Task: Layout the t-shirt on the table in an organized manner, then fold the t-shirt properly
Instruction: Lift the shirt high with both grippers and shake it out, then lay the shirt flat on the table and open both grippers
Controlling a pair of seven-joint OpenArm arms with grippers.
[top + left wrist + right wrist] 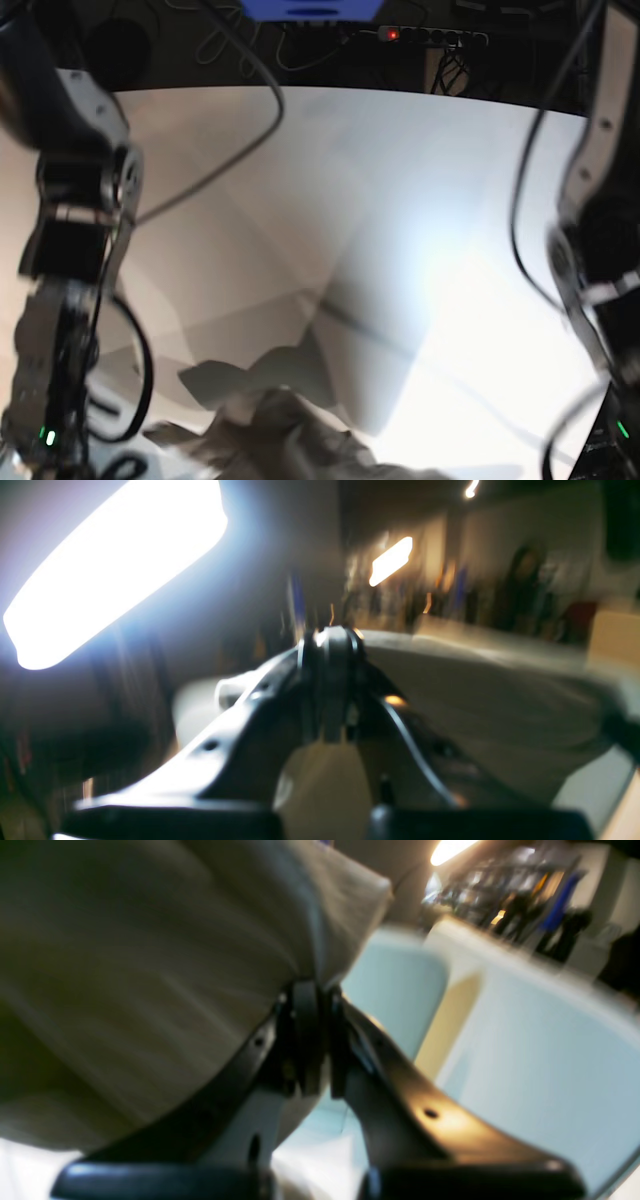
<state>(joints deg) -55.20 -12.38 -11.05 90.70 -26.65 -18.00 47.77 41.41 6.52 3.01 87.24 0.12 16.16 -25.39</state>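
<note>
The views are blurred by motion. In the right wrist view my right gripper is shut on an edge of the grey-beige t-shirt, which hangs taut across the upper left. In the left wrist view my left gripper is shut, with beige cloth between its fingers, and the t-shirt stretches away to the right. In the base view a crumpled part of the t-shirt hangs in the air at the bottom edge over the white table. The fingertips are not visible there.
The arm with the right wrist camera stands at the left and the other arm at the right. Cables and a power strip lie beyond the table's far edge. Another white table shows behind.
</note>
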